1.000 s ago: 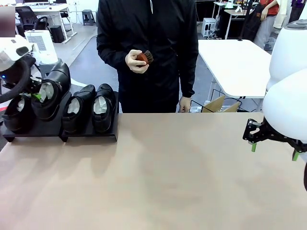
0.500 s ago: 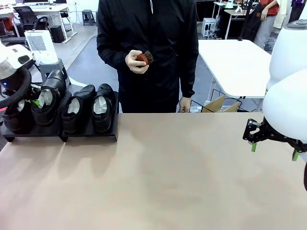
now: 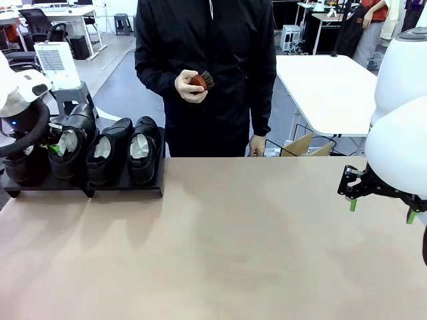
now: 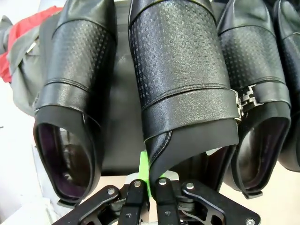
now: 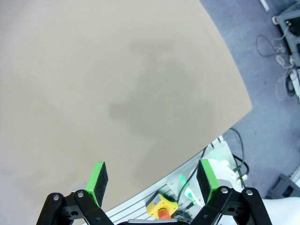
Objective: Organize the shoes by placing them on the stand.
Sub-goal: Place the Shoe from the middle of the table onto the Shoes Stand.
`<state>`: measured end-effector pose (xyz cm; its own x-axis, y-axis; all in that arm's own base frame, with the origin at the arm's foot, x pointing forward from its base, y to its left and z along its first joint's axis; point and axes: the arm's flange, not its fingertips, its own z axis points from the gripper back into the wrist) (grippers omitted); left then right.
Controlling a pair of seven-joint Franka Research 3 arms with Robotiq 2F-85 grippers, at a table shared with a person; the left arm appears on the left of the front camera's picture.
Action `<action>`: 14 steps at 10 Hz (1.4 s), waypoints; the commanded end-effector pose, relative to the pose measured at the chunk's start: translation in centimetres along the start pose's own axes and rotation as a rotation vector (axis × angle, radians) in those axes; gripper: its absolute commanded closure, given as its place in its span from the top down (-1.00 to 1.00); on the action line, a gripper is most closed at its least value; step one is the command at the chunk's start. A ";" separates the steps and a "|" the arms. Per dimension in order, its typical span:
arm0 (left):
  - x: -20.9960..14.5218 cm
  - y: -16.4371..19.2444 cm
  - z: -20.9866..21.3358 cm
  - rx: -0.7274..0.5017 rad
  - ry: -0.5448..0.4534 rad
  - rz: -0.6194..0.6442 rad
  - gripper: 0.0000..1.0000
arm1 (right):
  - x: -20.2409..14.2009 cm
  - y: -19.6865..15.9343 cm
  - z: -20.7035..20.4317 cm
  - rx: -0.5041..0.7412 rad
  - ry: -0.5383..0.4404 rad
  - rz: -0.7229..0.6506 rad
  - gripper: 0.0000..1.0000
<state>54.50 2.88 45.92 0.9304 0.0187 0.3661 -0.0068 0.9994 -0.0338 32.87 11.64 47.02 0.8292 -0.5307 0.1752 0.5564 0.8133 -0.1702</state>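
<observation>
tan table (image 3: 253, 253) runs bare across most of its width, with the stand (image 3: 120, 189) tucked at its far left corner. over the last second the left hand (image 3: 55, 142) has brought the second shoe (image 3: 72, 143) down from a raised tilt until it sits low in line with its neighbours; all four shoes (image 3: 117, 150) now look to be on the stand, so i'd judge only the release is left. that hand is clamped shut on the shoe's back edge, the collar pinched between its pads. the shoes sit close side by side, so backing straight out seems safest. the right hand (image 3: 380, 203) hangs with jaws wide, holding nothing, well apart. a person holds a brush (image 3: 200, 81).
</observation>
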 end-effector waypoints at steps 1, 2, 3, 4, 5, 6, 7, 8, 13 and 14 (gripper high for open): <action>0.1 -0.3 0.0 0.024 -0.018 0.032 -1.00 | 0.4 -0.1 0.3 -0.001 -0.002 0.014 1.00; -0.1 -0.3 -0.2 0.024 -0.016 0.045 -1.00 | 0.4 -0.1 0.3 -0.001 -0.002 0.014 1.00; -0.3 -0.3 -0.5 0.026 -0.013 0.041 -1.00 | 0.4 -0.1 0.3 -0.001 -0.002 0.014 1.00; -0.4 -0.1 -1.2 0.027 -0.006 0.039 -1.00 | 0.4 -0.1 0.3 -0.001 -0.002 0.014 1.00; -0.4 -0.2 -1.4 0.031 -0.013 0.038 -1.00 | 0.4 -0.1 0.3 -0.001 -0.002 0.014 1.00; -0.4 -0.3 -1.6 0.034 -0.009 0.037 -1.00 | 0.4 -0.1 0.3 -0.001 -0.002 0.014 1.00; -0.4 -0.3 -1.8 0.039 -0.004 0.033 -1.00 | 0.4 -0.1 0.3 -0.001 -0.002 0.014 1.00; -0.5 -0.4 -1.9 0.050 0.004 0.035 -1.00 | 0.4 -0.1 0.3 -0.001 -0.002 0.014 1.00; -0.5 -0.9 -0.8 0.102 -0.026 0.027 0.52 | 0.4 -0.1 0.3 -0.001 -0.002 0.014 1.00; -0.5 -1.1 -0.5 0.109 -0.043 0.018 0.90 | 0.4 -0.1 0.3 -0.001 -0.002 0.014 1.00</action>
<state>54.92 2.32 45.05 0.9264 0.0294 0.3754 -0.0448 0.9985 0.0325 32.87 11.64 47.02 0.8293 -0.5306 0.1752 0.5563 0.8133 -0.1702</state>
